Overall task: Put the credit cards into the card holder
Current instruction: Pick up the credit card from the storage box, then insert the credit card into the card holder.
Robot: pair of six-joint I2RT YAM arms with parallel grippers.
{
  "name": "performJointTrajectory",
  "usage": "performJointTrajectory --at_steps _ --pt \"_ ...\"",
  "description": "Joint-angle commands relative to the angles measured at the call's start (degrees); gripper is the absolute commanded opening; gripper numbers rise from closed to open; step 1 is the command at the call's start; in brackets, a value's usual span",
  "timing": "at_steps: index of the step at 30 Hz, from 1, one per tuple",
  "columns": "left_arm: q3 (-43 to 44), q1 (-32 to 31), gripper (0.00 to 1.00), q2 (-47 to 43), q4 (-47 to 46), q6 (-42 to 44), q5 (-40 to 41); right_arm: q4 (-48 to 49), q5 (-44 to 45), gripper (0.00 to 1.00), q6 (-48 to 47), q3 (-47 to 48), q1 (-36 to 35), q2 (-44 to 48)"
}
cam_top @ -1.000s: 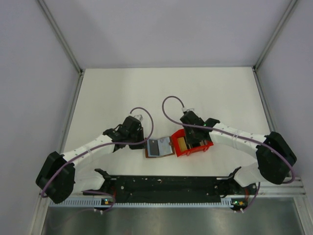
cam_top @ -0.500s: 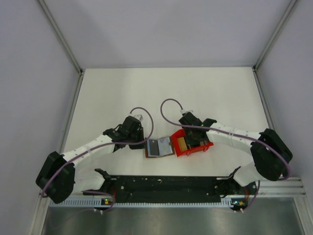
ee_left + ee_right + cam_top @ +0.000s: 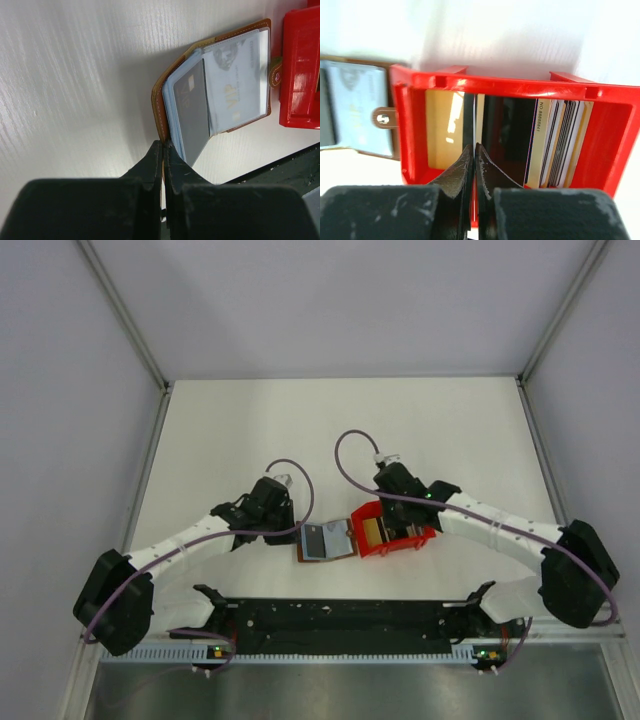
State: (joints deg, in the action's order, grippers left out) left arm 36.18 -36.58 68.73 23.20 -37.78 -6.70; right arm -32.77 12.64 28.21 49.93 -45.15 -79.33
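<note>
**Draw the pinched card straight out of the red box**

The right fingers (image 3: 466,160) are closed on an edge-on card (image 3: 469,117) standing among the credit cards (image 3: 555,145) in the red box (image 3: 505,85). The left fingers (image 3: 156,155) are clamped on the cover of the card holder (image 3: 215,90), which lies open on the desk (image 3: 75,75) just beside the box. The card should probably come out in line with its own plane, clear of its neighbours, before it turns toward the clear sleeves, with the cover pinned throughout

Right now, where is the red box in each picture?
Top external: the red box sits just right of centre, a little below the middle.
Left wrist: top right corner, cut off by the edge.
Right wrist: fills the middle.
Shared landmark: the brown card holder lies right beside it.
</note>
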Motion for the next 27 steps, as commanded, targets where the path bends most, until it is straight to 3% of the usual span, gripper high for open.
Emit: performJointTrajectory --at_steps 1,13,18,22,27 --pt "0.5 -0.1 0.0 -0.7 -1.3 -0.1 -0.7 2.0 -0.7 0.0 -0.6 3.6 1.2 7.2" --pt "0.4 0.0 0.0 -1.2 -1.2 -0.3 -0.9 6.8 -16.7 0.0 6.8 -0.1 7.8 14.6" --pt "0.5 0.0 0.0 -0.7 -1.4 -0.6 -1.1 -4.6 11.0 0.0 16.4 9.2 -5.4 10.4" --pt "1.1 0.0 0.0 -0.3 -0.8 -0.6 -1.0 -6.8 22.0 0.0 21.9 14.1 -12.6 5.0" --pt "0.8 -0.1 0.0 -0.8 -0.2 -1.2 -0.1 -17.3 35.7 0.0 27.7 24.7 -17.9 -5.4"
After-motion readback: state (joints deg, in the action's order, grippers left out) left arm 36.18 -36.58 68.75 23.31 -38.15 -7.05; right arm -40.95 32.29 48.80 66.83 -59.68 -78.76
